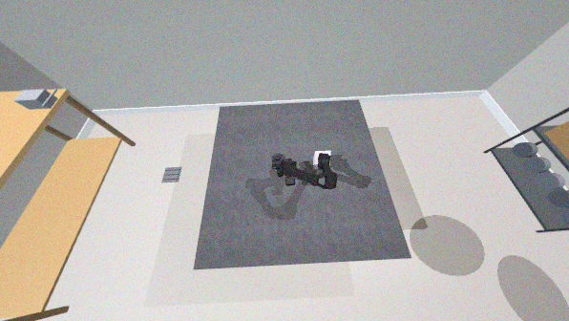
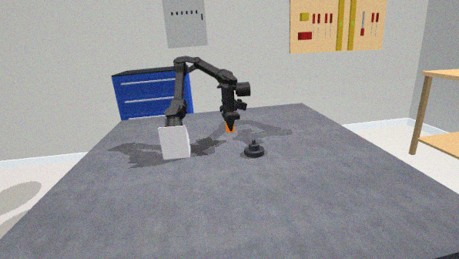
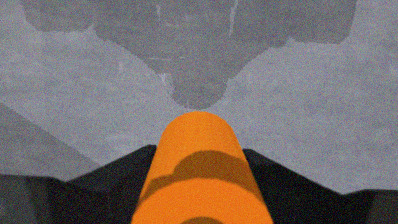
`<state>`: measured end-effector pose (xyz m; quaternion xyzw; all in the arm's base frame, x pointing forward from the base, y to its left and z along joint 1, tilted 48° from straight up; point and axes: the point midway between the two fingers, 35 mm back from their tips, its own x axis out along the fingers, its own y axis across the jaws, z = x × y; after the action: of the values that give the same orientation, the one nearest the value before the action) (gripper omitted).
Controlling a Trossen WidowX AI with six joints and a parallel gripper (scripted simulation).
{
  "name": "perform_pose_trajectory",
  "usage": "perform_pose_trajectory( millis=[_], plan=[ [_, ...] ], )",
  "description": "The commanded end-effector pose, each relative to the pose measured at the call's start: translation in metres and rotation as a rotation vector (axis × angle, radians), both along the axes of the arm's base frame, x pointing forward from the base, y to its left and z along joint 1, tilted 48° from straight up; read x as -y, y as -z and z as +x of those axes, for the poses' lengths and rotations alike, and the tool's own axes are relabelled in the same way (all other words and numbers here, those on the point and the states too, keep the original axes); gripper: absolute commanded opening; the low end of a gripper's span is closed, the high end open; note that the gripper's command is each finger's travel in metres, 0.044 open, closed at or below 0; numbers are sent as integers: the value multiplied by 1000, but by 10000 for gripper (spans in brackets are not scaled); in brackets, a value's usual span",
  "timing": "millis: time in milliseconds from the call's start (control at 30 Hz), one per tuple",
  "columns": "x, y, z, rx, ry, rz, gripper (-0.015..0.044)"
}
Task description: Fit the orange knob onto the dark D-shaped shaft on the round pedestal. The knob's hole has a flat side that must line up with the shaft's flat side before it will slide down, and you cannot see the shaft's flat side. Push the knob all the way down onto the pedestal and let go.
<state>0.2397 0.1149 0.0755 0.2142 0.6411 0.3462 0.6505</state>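
The orange knob (image 2: pixel 227 129) (image 3: pixel 200 131) is upright between the fingers of my gripper (image 2: pixel 230 127) (image 3: pixel 199 155), which is shut on it. In the exterior view the knob's lower end appears a little above the table. In the wrist view the fingers press on its left and right sides; its near end is cut off by the frame edge and the flat of its hole is not visible. The round pedestal (image 2: pixel 254 152) with its short dark shaft (image 2: pixel 253 142) stands to the right of the knob and nearer the exterior camera. The shaft's flat side cannot be made out.
A white box (image 2: pixel 174 143) (image 1: pixel 323 154) stands beside the arm's base, left of the pedestal in the exterior view. The dark grey table top (image 2: pixel 231 200) (image 1: pixel 286 244) carries the arm's shadows. A blue drawer cabinet (image 2: pixel 144 90) stands behind the table.
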Motion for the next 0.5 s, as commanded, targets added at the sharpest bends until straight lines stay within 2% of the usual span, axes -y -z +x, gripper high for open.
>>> perform_pose_trajectory(
  millis=[0, 467],
  plan=[
    [16, -13, 4, 7, 1, -8, 0],
    [68, -68, -1, 3, -3, 13, 0]
  ],
)
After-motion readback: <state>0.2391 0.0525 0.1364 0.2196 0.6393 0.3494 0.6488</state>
